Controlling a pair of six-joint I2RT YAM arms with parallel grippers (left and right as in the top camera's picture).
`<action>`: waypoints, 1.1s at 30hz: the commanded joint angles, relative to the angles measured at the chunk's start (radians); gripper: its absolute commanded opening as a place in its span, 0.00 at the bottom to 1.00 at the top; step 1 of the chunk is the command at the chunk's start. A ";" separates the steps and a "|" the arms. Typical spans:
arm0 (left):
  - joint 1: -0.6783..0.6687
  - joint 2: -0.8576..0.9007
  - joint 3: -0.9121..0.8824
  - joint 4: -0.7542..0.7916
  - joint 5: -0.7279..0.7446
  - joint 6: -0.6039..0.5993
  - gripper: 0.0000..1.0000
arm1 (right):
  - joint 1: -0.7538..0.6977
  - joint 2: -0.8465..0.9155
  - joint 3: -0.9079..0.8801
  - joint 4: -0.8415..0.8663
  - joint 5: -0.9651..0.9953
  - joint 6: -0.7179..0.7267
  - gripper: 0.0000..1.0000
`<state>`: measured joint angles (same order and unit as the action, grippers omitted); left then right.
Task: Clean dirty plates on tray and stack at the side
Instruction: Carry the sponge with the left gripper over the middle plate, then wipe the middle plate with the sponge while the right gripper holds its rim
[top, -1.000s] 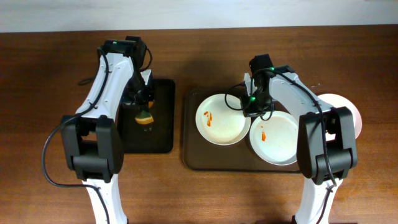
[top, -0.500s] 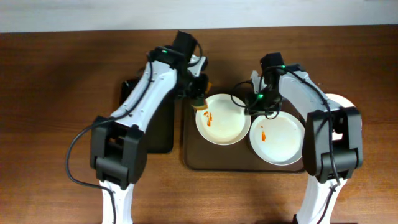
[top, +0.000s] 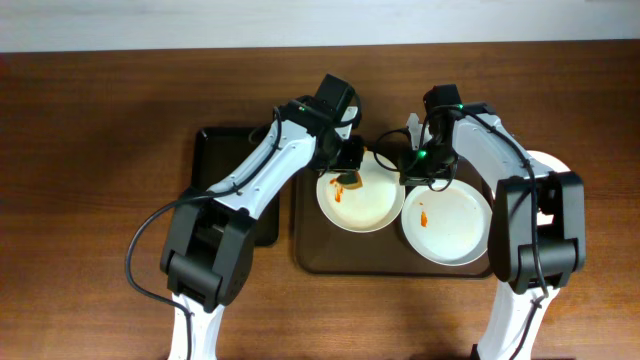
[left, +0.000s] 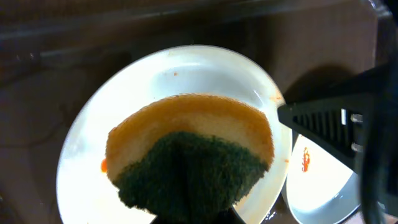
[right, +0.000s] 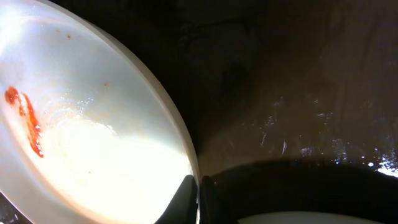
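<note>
The brown tray (top: 305, 225) holds two white plates. The left plate (top: 368, 205) has an orange-red smear near its left side. My left gripper (top: 347, 170) is shut on a yellow and green sponge (top: 348, 181) and holds it over that plate's upper left part. In the left wrist view the sponge (left: 193, 149) covers much of the plate (left: 168, 74). My right gripper (top: 413, 172) is shut on the left plate's right rim, as the right wrist view shows (right: 199, 198). The right plate (top: 455, 225) has a small red smear. A third plate (top: 565, 180) lies on the table at the right, partly hidden.
A smaller black tray (top: 225, 185) lies left of the brown tray, under my left arm. Both arms reach in over the back of the brown tray. The wooden table (top: 80, 200) stretches out to the left.
My left arm swung right from the black tray with the sponge, which now sits over the left plate. My right gripper stayed at that plate's rim.
</note>
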<state>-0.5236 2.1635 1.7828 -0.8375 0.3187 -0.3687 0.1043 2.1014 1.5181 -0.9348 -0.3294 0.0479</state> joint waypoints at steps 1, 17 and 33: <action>0.000 -0.029 -0.036 0.007 0.027 -0.058 0.00 | 0.001 -0.002 -0.002 0.000 -0.008 -0.006 0.04; -0.042 0.031 -0.085 0.127 0.164 -0.053 0.00 | 0.001 -0.002 -0.002 0.000 -0.008 -0.006 0.04; -0.099 0.050 -0.090 0.108 -0.017 -0.020 0.38 | 0.001 -0.002 -0.002 -0.003 -0.008 -0.006 0.04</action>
<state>-0.5816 2.1941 1.7050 -0.7296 0.3901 -0.3988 0.1043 2.1014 1.5181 -0.9348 -0.3313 0.0479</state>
